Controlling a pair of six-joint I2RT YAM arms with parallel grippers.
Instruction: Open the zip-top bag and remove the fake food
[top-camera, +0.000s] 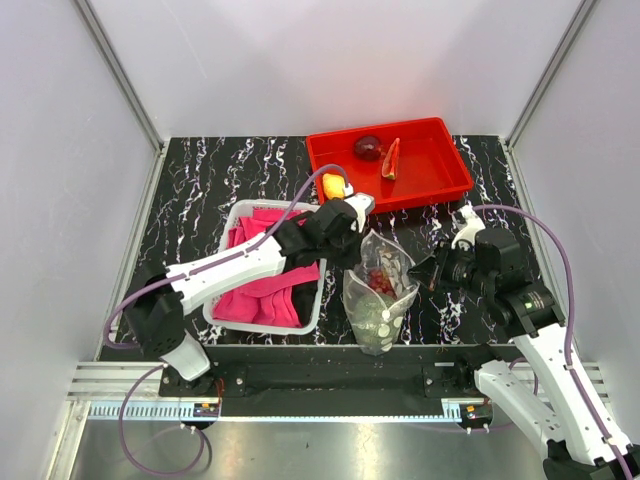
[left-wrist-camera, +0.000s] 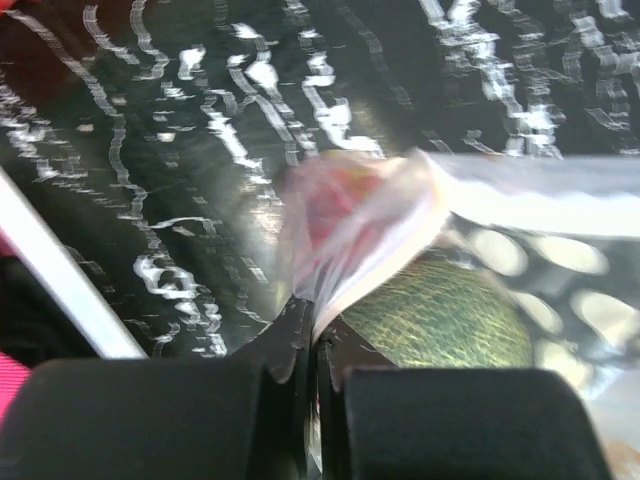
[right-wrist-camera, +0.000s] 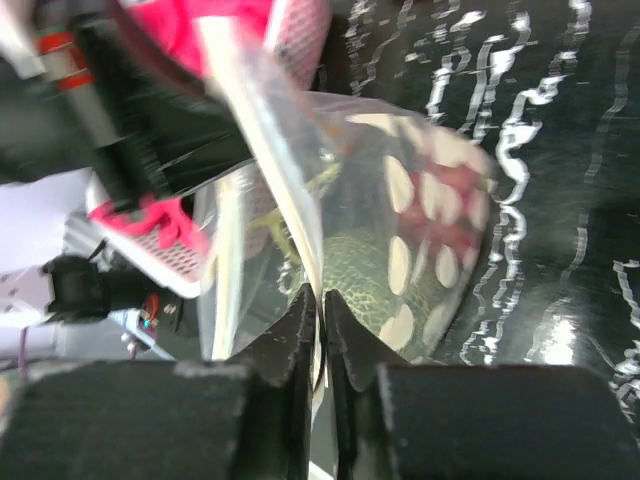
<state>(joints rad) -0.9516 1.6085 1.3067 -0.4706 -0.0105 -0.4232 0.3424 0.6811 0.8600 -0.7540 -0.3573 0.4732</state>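
Overhead, the left arm (top-camera: 240, 265) reaches from its base at the near left edge diagonally across the white basket (top-camera: 240, 207) of pink cloth (top-camera: 262, 290), its forearm low over the cloth and its wrist turned toward the centre of the black marbled table (top-camera: 220, 170). The left gripper (top-camera: 358, 240) meets the upper left edge of the zip-top bag (top-camera: 382, 295); in the left wrist view its jaws are pinched tight on a fold of the clear plastic (left-wrist-camera: 311, 325). The right arm (top-camera: 530, 340) rises from the near right, elbow bent, forearm pointing inward, and the right gripper (top-camera: 422, 272) is clamped on the bag's right edge, jaws pressed together on the plastic (right-wrist-camera: 320, 305). The bag stands between the two grippers, near the front of the table, just beside the basket. A green melon (left-wrist-camera: 440, 318) lies inside it, with something red above. On the far side, a red tray (top-camera: 440, 185) holds a dark red round fruit (top-camera: 368, 147) and a watermelon slice (top-camera: 392, 158); a yellow-orange lemon piece (top-camera: 333, 187) shows near the tray's near left corner
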